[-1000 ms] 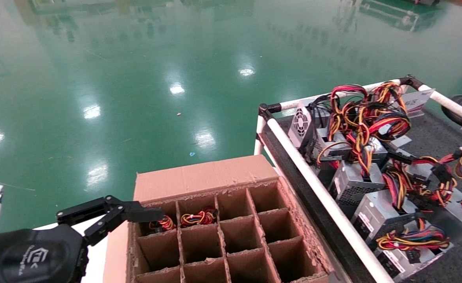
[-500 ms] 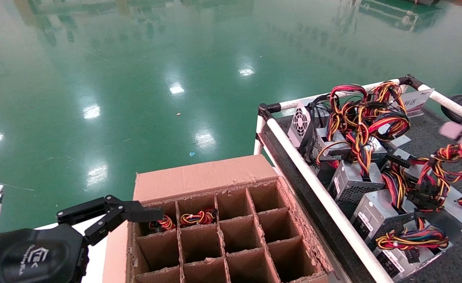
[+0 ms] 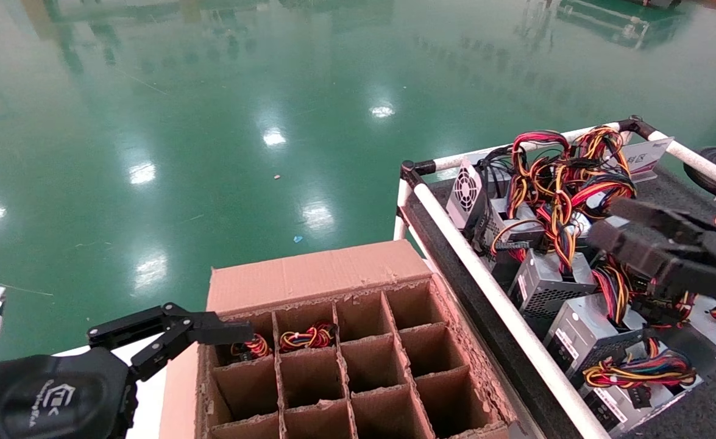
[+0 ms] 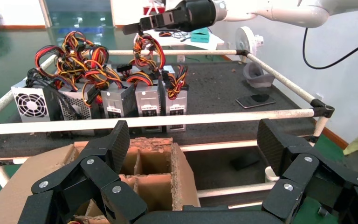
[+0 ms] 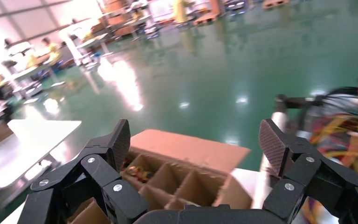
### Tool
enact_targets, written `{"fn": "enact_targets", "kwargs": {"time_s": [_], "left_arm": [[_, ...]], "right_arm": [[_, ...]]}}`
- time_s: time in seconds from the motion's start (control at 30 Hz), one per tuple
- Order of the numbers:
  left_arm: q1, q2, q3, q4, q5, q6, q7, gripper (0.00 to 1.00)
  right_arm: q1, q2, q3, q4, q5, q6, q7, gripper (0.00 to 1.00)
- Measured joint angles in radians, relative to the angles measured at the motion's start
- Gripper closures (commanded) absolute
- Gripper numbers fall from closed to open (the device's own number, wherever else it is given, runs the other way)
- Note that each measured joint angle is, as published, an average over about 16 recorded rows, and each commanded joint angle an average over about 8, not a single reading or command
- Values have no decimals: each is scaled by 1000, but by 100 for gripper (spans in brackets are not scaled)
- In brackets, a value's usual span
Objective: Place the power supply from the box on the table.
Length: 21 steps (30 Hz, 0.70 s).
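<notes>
Right claw [image 3: 607, 222] – black, fingers spread wide w/ nothing between them, per its own wrist view [image 5: 193, 144]. It hangs over the dark grey felt-like surface [image 3: 668, 210] edged w/ white tube rails and black corner joints, above the cluster of small silver-grey metal power supplies [image 3: 540, 280] w/ vent grilles, white labels and bundled red, yellow, orange and black wires. Those units sit directly below and just ahead of the claw; none is touched.

Left claw [image 3: 223, 332] – black too, fingers also spread apart and empty in its wrist view [image 4: 193, 149]. It hovers at the far-left corner of the large brown cardboard box [image 3: 345, 360] w/ a grid of cardboard dividers and ragged, torn edges. Right under its tips, the far-left cell holds a wire bundle [image 3: 251, 347]; next cell over, away from the claw toward the surface, holds another power supply's wires [image 3: 309, 336]. Other visible cells show only cardboard.

Box stands just beside the surface's white rail [image 3: 498, 299], on the left claw's side of it. Beyond both – glossy green floor [image 3: 211, 122].
</notes>
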<state>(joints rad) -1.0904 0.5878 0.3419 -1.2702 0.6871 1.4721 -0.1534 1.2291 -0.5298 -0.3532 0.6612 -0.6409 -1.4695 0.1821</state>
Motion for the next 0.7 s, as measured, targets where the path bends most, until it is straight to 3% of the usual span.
{"fn": "enact_targets", "kwargs": {"time_s": [0.7], "left_arm": [[0, 0, 0, 0, 0, 0, 0, 0]], "right_arm": [[-103, -54, 49, 416, -60, -17, 4, 0]]}}
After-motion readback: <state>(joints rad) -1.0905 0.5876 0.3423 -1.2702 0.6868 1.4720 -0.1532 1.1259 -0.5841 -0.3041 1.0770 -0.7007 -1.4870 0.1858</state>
